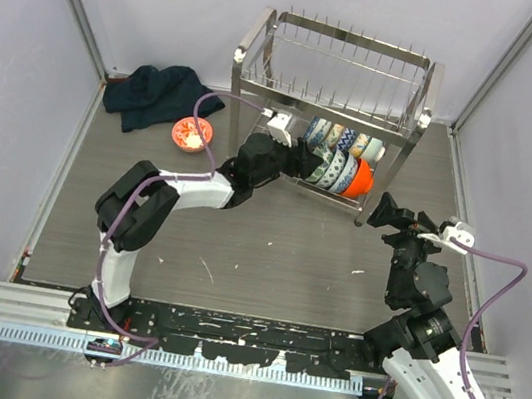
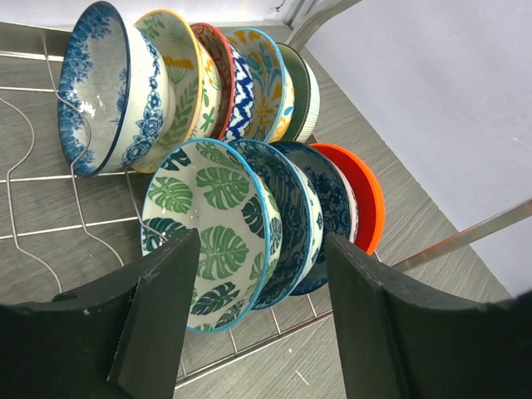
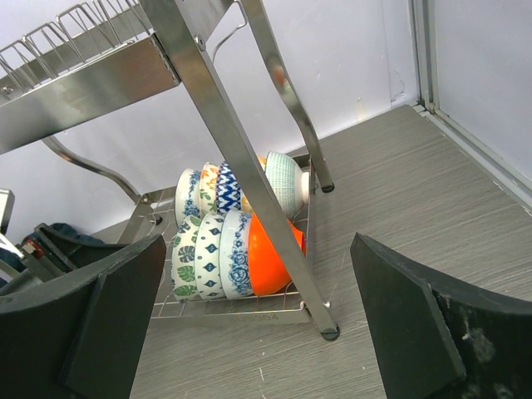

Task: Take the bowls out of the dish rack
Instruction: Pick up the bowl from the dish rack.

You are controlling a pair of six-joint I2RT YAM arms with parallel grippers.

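Left pincer [image 2: 262,249]: jaws are held apart, either side of the green-leaf bowl [image 2: 208,237], with no grip seen. Right pincer [image 3: 258,249]: spread wide, empty. The bowls [image 1: 338,160] are stood on edge in two rows on the lower tier of the dish rack [image 3: 229,125]. They are glazed, round and patterned. The orange bowl [image 2: 362,195] is plain. The rack is made of shiny tube and wire.

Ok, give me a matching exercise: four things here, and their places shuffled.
1 leaf-print bowl
2 orange bowl
3 speckled red bowl
4 dark cloth

A back-left corner of the table
B on the table beside the cloth
C right end of the dish rack's near row
D in the rack, facing the left fingers

Pairs: 1-D, 2-C, 3-B, 4-A
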